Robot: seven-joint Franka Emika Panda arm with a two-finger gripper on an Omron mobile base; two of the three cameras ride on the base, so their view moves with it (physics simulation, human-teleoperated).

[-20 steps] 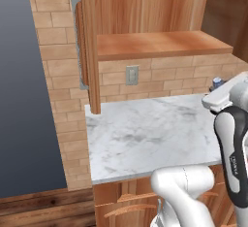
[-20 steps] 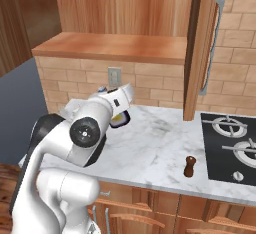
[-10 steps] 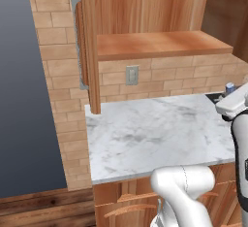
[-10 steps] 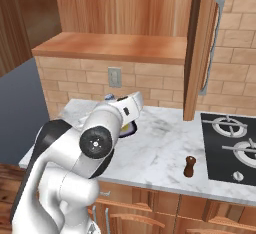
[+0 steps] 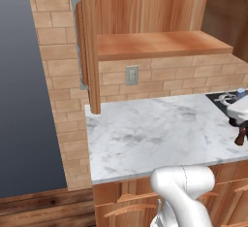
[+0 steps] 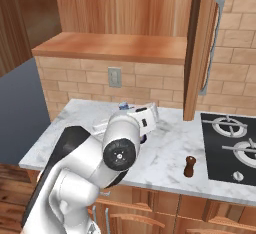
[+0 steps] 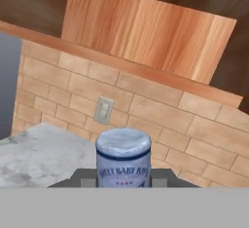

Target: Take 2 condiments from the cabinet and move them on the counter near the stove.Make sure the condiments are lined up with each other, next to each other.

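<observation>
In the hand view my gripper (image 7: 122, 177) is shut on the rounded condiment bottle (image 7: 122, 158), which has a blue cap and a white label. A dark finger (image 7: 80, 177) stands on each side of it. In the left base view the gripper (image 5: 240, 107) hangs at the far right edge over the counter (image 5: 145, 134), the blue cap (image 5: 240, 93) just above it. The all-brown bottle (image 6: 189, 166) stands on the counter (image 6: 165, 153) just left of the stove (image 6: 232, 143). The cabinet shelf (image 5: 160, 44) is bare.
The cabinet door (image 6: 202, 43) hangs open above the counter, just left of the stove, its grey handle (image 6: 216, 38) facing out. The other door (image 5: 87, 41) is open at the left end. A light switch (image 5: 131, 74) sits in the brick wall. Wooden drawers (image 6: 150, 218) lie under the counter.
The arm has swung toward the stove end of the counter, carrying the blue-capped bottle with it. The brown bottle has stayed where it was.
</observation>
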